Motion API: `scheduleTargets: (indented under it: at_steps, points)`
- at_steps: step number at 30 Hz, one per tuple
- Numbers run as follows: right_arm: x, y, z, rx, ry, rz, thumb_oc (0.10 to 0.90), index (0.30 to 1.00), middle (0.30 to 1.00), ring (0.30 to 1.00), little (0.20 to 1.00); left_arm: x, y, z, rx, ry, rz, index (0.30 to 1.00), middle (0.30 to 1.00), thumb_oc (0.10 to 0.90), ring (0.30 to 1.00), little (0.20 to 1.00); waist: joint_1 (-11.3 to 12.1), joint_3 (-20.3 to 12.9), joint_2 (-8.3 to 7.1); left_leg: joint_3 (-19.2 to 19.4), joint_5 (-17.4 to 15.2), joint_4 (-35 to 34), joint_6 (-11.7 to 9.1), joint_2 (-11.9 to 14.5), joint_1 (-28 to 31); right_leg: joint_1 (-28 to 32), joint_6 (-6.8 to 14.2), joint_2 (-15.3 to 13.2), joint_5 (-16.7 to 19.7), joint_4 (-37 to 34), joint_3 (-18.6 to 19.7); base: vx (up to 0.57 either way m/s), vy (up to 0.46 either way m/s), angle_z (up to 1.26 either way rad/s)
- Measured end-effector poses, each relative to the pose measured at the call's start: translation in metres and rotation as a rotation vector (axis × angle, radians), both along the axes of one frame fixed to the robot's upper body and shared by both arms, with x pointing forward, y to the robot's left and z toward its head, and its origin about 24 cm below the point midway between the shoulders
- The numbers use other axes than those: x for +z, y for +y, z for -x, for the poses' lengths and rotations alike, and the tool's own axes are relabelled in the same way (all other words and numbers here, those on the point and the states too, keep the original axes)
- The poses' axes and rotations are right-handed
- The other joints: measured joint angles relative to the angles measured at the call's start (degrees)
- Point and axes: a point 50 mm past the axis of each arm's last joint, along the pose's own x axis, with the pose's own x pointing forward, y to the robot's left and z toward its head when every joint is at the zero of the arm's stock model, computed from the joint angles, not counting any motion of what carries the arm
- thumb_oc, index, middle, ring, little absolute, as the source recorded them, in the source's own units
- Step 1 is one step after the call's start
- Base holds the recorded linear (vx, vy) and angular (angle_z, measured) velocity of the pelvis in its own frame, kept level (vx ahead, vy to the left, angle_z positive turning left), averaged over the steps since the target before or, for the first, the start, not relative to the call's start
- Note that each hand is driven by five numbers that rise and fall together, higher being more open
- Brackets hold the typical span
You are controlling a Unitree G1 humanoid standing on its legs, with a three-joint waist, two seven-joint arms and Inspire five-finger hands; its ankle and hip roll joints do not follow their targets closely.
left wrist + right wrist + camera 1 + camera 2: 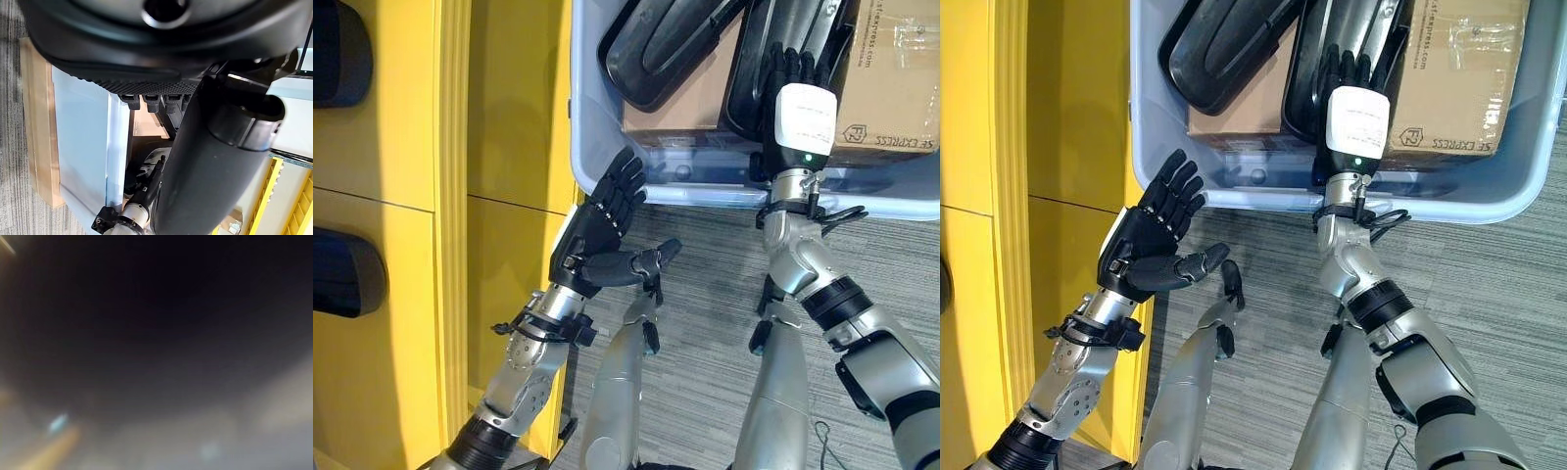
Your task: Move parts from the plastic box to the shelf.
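A: Where are the parts relative to each robot hand?

B: Two black parts lie in the plastic box on top of cardboard boxes. The right robot hand reaches over the box's near wall and lies on the right black part. The left black part lies just to its left, untouched.

A: Is the right robot hand gripping that part?

B: I cannot tell. Its fingers point far into the box and lie on the part, but their tips are not clear, and its wrist view is dark blur.

A: And the left one?

B: The left robot hand hangs outside the box, just near its near-left corner, over the grey carpet beside the yellow shelf. Its fingers are straight and spread, thumb out to the right, holding nothing.
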Motion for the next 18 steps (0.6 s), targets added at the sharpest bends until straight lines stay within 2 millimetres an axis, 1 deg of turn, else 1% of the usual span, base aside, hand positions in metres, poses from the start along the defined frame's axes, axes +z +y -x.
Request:
scheduleTargets:
  at_steps: [3,4,5,8,10,11,12,13,14,15,16,17,18]
  points:
    - [0.006,0.004,0.0,0.01,-0.029,0.037,0.9,1.0,1.0,1.0,1.0,0.001,0.0,0.0,0.001,-0.005,0.001,1.0,1.0,0.9,1.0,1.0,-0.5,0.0,0.04,-0.1,-0.1,1.1,0.0,0.0,-1.3,-1.4,0.0,0.0,0.0,1.0,0.4,-0.01,-0.034,0.01]
    - [0.015,0.01,0.001,0.025,-0.059,0.075,0.9,1.0,1.0,1.0,1.0,0.002,0.0,0.0,0.005,-0.013,0.006,1.0,1.0,0.9,1.0,1.0,-0.7,-0.1,0.12,-0.3,-0.3,2.1,-0.1,0.0,-2.9,-3.1,0.0,0.1,-0.1,1.8,1.0,-0.02,-0.047,-0.03]
    - [0.018,0.012,0.001,0.03,-0.068,0.095,0.9,1.0,1.0,1.0,1.0,0.002,0.0,0.0,0.006,-0.015,0.007,1.0,1.0,0.9,1.0,1.0,-0.7,-0.1,0.22,-0.5,-0.3,2.5,-0.1,0.0,-3.5,-3.7,0.0,0.1,0.0,2.1,1.1,-0.03,-0.056,-0.04]
    - [0.029,0.017,0.001,0.037,-0.099,0.141,0.9,1.0,1.0,1.0,1.0,0.004,0.001,0.0,0.008,-0.032,0.008,1.0,1.0,0.9,1.0,1.0,-0.7,-0.4,0.55,-2.4,-0.6,3.9,-0.4,-0.1,-6.1,-5.7,0.0,0.5,-0.1,3.3,1.1,-0.02,-0.041,0.0]
    - [0.037,0.021,0.001,0.044,-0.122,0.175,0.9,1.0,1.0,1.0,1.0,0.004,0.001,0.001,0.009,-0.038,0.009,1.0,1.0,0.9,1.0,1.0,-0.4,-0.4,0.64,-3.3,-0.6,3.9,-0.4,-0.1,-7.2,-6.7,0.0,1.0,-0.1,3.3,1.0,-0.03,-0.062,-0.02]
    - [0.043,0.022,0.002,0.044,-0.137,0.179,0.9,1.0,1.0,1.0,1.0,0.004,0.001,0.001,0.007,-0.038,0.008,1.0,1.0,0.9,1.0,1.0,-0.2,-0.5,0.8,-4.3,-0.6,4.0,-0.5,-0.1,-8.2,-7.9,0.0,1.3,-0.3,4.6,1.1,-0.02,-0.063,0.05]
    - [0.045,0.023,0.002,0.045,-0.142,0.183,0.9,1.0,1.0,1.0,1.0,0.004,0.001,0.001,0.007,-0.04,0.007,1.0,1.0,0.9,1.0,1.0,-0.2,-0.6,0.89,-4.8,-0.6,4.5,-0.5,-0.3,-8.8,-8.6,-0.5,1.2,-0.8,5.2,1.1,-0.01,-0.051,0.13]
    - [0.046,0.021,0.001,0.039,-0.143,0.185,0.9,1.0,1.0,1.0,1.0,0.005,0.001,0.001,0.006,-0.041,0.008,1.0,1.0,0.9,1.0,1.0,-0.1,-0.7,1.02,-5.3,-0.8,4.7,-0.7,-0.4,-9.4,-9.1,-0.5,1.3,-0.9,5.5,1.0,0.0,-0.043,0.12]
    - [0.048,0.021,0.0,0.036,-0.146,0.19,0.9,1.0,1.0,1.0,1.0,0.004,0.001,0.001,0.007,-0.043,0.009,1.0,1.0,0.9,1.0,1.0,0.1,-0.7,1.07,-6.1,-1.4,4.8,-1.5,-0.6,-9.8,-9.4,-0.5,1.5,-0.9,5.2,0.8,0.0,-0.043,-0.02]
    - [0.051,0.021,0.0,0.035,-0.151,0.194,0.9,1.0,1.0,1.0,1.0,0.004,0.0,0.001,0.004,-0.043,0.009,1.0,1.0,0.9,1.0,1.0,0.8,-0.8,1.27,-7.0,-1.7,4.7,-1.6,-0.5,-10.4,-9.7,-0.3,2.1,-1.0,4.9,0.7,0.0,-0.045,-0.18]
    - [0.053,0.021,-0.001,0.028,-0.158,0.194,0.9,1.0,1.0,1.0,1.0,0.004,-0.001,0.001,-0.002,-0.042,0.006,1.0,1.0,0.9,1.0,1.0,1.7,-1.1,1.59,-7.9,-1.8,5.0,-1.6,0.0,-11.1,-10.9,-0.4,2.7,-2.6,7.7,1.0,0.0,-0.047,0.03]
    - [0.053,0.019,-0.001,0.02,-0.164,0.18,0.9,1.0,1.0,1.0,1.0,0.003,-0.002,0.002,-0.009,-0.041,0.0,1.0,1.0,0.9,1.0,1.0,1.5,-1.5,2.01,-8.0,-1.7,6.6,-1.7,-0.4,-12.2,-11.7,-2.8,2.9,-6.4,13.6,1.2,0.0,-0.044,0.4]
    - [0.055,0.018,-0.002,0.015,-0.171,0.176,0.9,1.0,1.0,1.0,1.0,0.002,-0.003,0.003,-0.012,-0.041,0.01,1.0,1.0,0.9,1.0,1.0,1.1,-2.2,2.89,-8.6,-2.2,7.3,-2.5,-0.8,-13.4,-12.4,-2.7,2.5,-6.4,14.0,1.6,0.0,-0.038,0.6]
